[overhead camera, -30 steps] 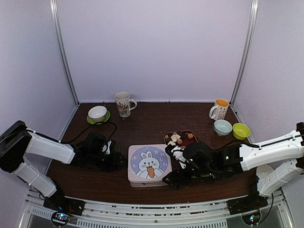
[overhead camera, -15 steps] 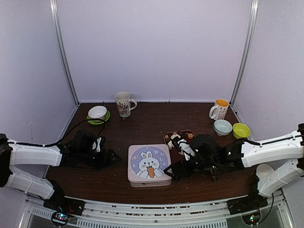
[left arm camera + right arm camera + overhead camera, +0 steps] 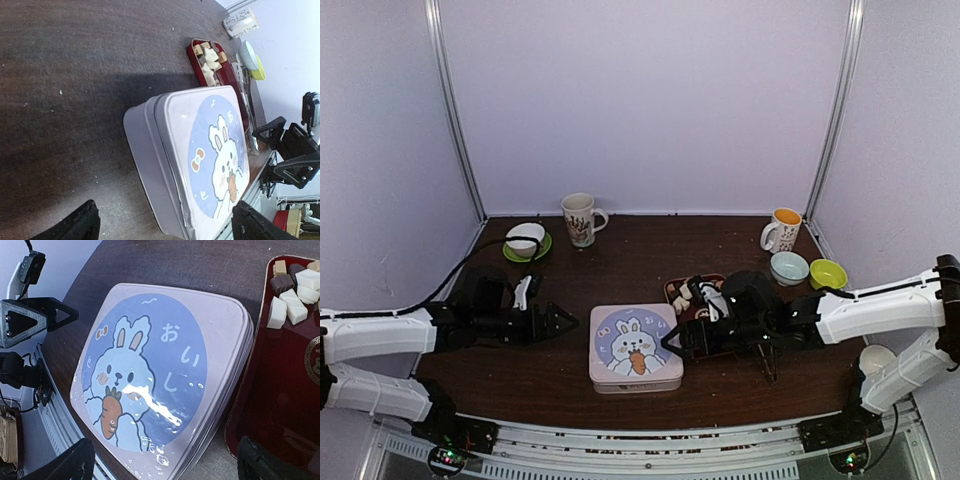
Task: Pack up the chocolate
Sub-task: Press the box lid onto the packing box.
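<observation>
The chocolate, small cream, tan and dark pieces, lies at the far end of a dark-red tray. In the left wrist view the chocolate sits in the same tray. A closed pale tin with a rabbit lid stands left of the tray. My left gripper is open, a little off the tin's left side. The right gripper is open over the tin's right edge, holding nothing.
A white mug and a white bowl on a green saucer stand at the back left. An orange-lined mug, a pale blue bowl and a lime bowl stand at the back right. Metal tongs lie beside the tray.
My left gripper has opened wider, drawn back from the tin and come toward it again. The right gripper has moved from the tin's front right corner back along its right edge.
</observation>
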### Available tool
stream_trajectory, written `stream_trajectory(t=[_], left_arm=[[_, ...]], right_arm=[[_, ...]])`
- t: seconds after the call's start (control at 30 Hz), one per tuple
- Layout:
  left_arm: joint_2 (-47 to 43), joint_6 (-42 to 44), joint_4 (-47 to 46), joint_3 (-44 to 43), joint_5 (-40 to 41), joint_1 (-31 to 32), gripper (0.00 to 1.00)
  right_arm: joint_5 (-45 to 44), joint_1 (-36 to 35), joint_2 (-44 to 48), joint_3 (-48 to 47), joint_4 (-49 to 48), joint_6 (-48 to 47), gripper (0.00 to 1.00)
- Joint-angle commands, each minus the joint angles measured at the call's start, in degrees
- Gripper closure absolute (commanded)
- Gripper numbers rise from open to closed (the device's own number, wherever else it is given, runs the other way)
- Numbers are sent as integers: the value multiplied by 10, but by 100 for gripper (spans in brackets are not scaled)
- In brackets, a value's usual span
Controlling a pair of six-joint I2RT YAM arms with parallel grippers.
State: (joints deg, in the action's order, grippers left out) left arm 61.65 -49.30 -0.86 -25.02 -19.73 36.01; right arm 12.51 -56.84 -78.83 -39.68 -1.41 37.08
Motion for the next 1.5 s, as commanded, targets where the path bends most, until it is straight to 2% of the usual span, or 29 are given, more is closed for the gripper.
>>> stream_trajectory(t=[0.0,0.2,0.37,0.77,0.97,1.47], left_arm=[[50,-9,-81,-5,-46,6,12],[131,-40,-165,-12,-72,29,23],[167,-44,-185,-23,-80,39,31],[213,-54,-204,-31,-43,39,36],[234,-62,-200,-33,-11,38,37],[276,-62,-193,-48,6,33,39]], right_arm=[[29,7,-29,-14,-22,35,1],[24,10,-51,-27,-26,53,6],[15,10,-71,-45,-5,42,7],[5,37,-126,-93,20,27,22],[8,58,-144,-105,28,12,26],[25,88,-190,-134,23,-6,33]])
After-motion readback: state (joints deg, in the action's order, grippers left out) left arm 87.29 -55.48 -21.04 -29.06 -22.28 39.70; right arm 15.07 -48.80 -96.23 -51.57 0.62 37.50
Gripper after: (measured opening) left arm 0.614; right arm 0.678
